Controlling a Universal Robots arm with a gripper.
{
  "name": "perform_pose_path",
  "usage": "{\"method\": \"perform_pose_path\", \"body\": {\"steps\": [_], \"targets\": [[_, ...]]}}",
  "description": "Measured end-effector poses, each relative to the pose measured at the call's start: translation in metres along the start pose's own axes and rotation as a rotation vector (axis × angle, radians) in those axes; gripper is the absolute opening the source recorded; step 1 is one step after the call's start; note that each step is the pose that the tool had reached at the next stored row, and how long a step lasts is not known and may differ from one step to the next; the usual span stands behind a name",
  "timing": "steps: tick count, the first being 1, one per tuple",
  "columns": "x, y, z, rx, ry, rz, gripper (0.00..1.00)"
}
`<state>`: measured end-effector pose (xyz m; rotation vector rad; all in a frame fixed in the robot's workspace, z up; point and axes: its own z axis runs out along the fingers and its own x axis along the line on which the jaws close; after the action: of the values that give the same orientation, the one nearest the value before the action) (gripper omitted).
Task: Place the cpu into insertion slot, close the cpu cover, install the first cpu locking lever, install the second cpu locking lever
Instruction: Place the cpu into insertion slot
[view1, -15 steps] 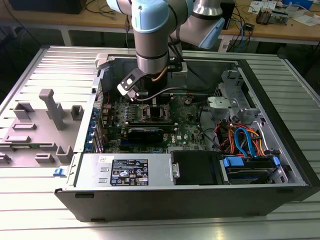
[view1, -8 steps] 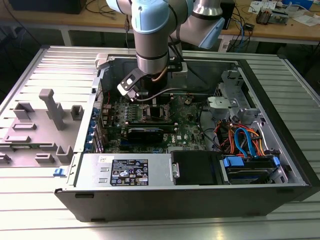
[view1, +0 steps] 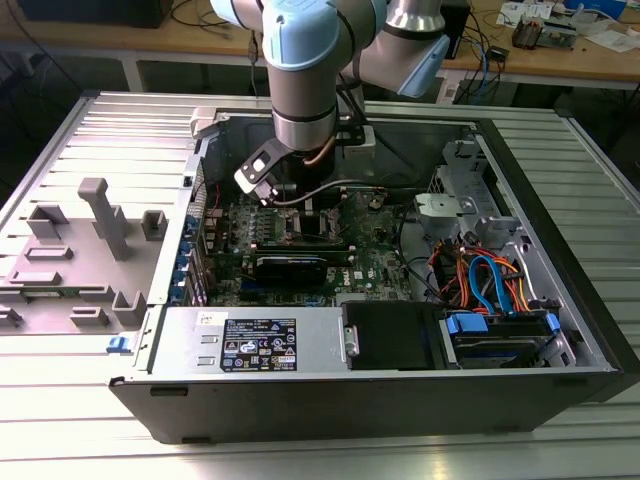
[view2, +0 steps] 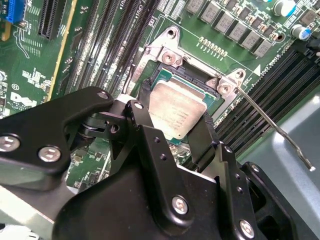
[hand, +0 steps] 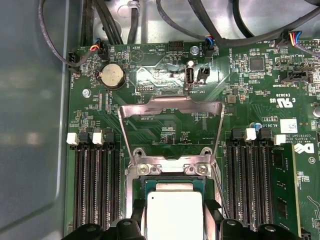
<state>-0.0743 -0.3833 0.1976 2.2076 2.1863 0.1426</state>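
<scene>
one cpu (view2: 177, 107), gripped by one tool (view2: 174, 107), over one insertion slot (view2: 192, 75).

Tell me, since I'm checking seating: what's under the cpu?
The insertion slot: its dark frame shows past the cpu edge. Its contacts are covered by the cpu, and the fingers gripping it hide two sides.

Bright, even light washes the counter (view1: 60, 440) around the computer case (view1: 300, 405), its inside shadowed, and the cpu (hand: 174, 218) glares white in the first wrist view.
</scene>
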Motion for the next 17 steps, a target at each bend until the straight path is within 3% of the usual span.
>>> {"method": "perform_pose_path", "body": {"steps": [15, 16, 17], "targets": [[0.0003, 0.0000, 0.0011, -0.0006, 0.0005, 0.000, 0.55], [0.0002, 0.0000, 0.0010, -0.0004, 0.0001, 0.000, 0.61], [0.0002, 0.0000, 0.0008, -0.0002, -0.0003, 0.000, 0.61]]}}
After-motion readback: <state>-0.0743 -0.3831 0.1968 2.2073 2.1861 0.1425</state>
